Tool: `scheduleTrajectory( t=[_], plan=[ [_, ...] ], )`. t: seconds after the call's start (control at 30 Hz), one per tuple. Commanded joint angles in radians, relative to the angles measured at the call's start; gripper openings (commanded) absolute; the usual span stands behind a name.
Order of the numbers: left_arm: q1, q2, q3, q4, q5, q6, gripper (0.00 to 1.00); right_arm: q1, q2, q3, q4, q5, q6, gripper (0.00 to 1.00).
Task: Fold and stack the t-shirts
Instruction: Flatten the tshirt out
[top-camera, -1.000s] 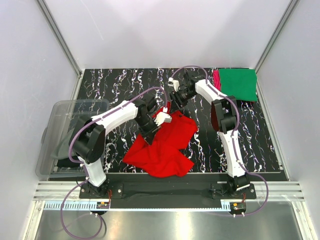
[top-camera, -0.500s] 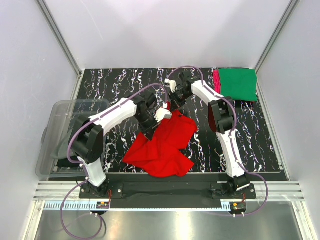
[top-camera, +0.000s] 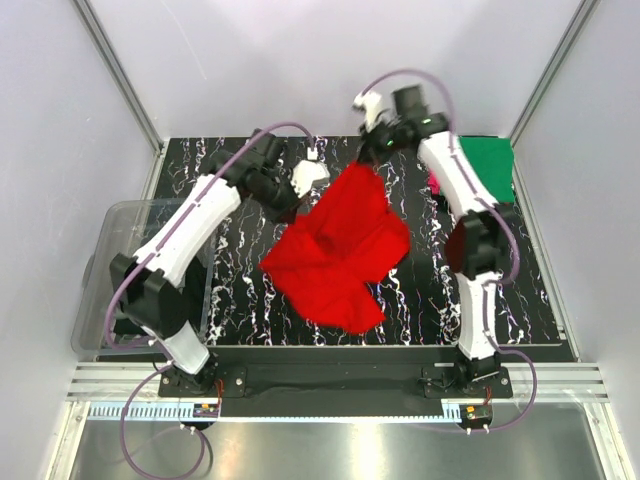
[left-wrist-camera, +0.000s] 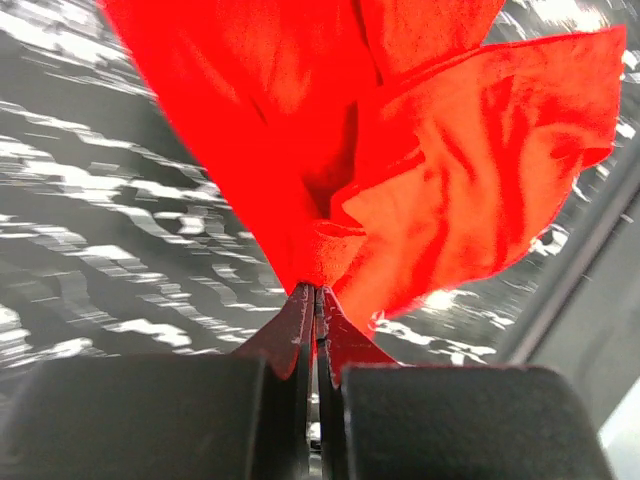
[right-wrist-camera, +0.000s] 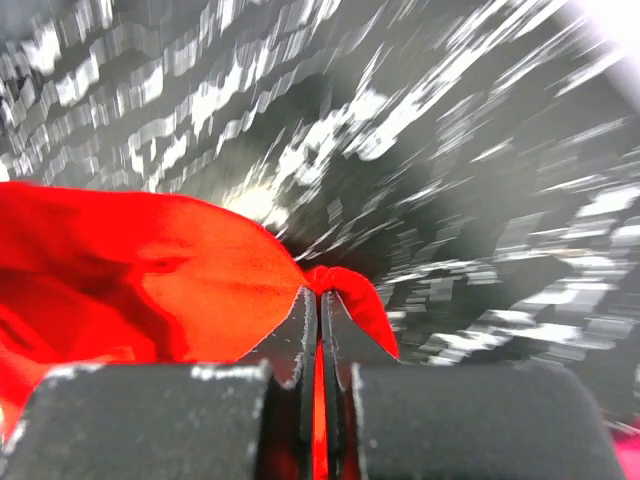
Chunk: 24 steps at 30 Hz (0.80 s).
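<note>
Both arms have risen and swung toward the far edge of the black marble-patterned bench (top-camera: 530, 280). A second ago they sat low over the bright red cloth t-shirt (top-camera: 340, 245), crumpled mid-bench, with the right gripper (top-camera: 372, 152) still closing. Now the shirt hangs between them over the bench centre, spread at the top and bunched lower down. Can't tell if its lower edge still touches the bench.

Left gripper (left-wrist-camera: 316, 295): jaws clamped on red cloth. Right gripper (right-wrist-camera: 320, 300): same, pinching an edge fold.

The green t-shirt folded square (top-camera: 495, 168) sits at the far right corner, with a sliver of pink t-shirt (top-camera: 432, 183) at its left edge.

Likely mid-lift to shake the red one flat. Folding hasn't started.
</note>
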Motion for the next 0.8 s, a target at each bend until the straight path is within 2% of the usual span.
scheduleTrajectory(
  t=[0.0, 0.1, 0.23, 0.43, 0.6, 0.77],
  plan=[
    [0.006, -0.071, 0.083, 0.007, -0.057, 0.046, 0.0, -0.045, -0.216, 0.083, 0.04, -0.018, 0.008, 0.0],
    [0.006, -0.129, 0.09, 0.007, -0.068, 0.052, 0.0, -0.043, -0.331, 0.02, 0.021, -0.022, 0.014, 0.0],
    [0.006, -0.223, 0.021, 0.012, -0.045, 0.046, 0.0, -0.043, -0.532, -0.156, 0.021, -0.048, 0.04, 0.0],
    [0.006, -0.326, -0.032, 0.012, -0.043, 0.035, 0.0, -0.043, -0.75, -0.334, 0.031, -0.062, 0.077, 0.0],
    [0.004, -0.356, -0.027, 0.023, -0.063, 0.053, 0.0, -0.045, -0.799, -0.317, 0.046, 0.01, 0.05, 0.0],
    [0.035, -0.326, -0.137, 0.053, -0.111, 0.07, 0.0, -0.059, -0.767, -0.369, 0.133, 0.154, 0.047, 0.0]
  ],
)
